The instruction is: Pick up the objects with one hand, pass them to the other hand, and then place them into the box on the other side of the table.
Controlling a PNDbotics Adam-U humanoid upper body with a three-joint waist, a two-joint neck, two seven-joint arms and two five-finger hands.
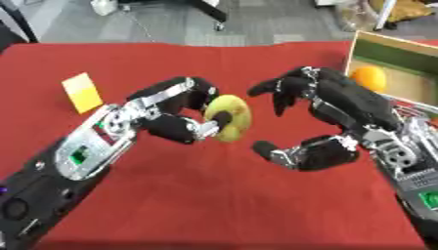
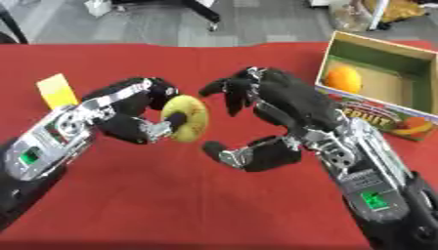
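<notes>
1. A yellow card-like object (image 1: 82, 92) lies flat on the red tabletop (image 1: 222, 205) at far left, apart from the action and seemingly waiting its turn.
2. The left robot hand (image 1: 175, 114) holds a yellow-green fruit (image 1: 229, 117) above the middle of the tabletop, fingers and thumb curled round it, the fruit turned outward so its free side faces the other arm.
3. The right robot hand (image 2: 273, 114) hovers just beside the fruit, fingers spread above and thumb below with nothing between them, cupped like a catcher's mitt; this looks like the handover about to happen, with no contact yet visible.
4. At far right a cardboard box (image 2: 410, 83) sits on the tabletop with its opening upward and an orange fruit (image 2: 342, 79) already inside, the likely destination once the pass is made.
</notes>
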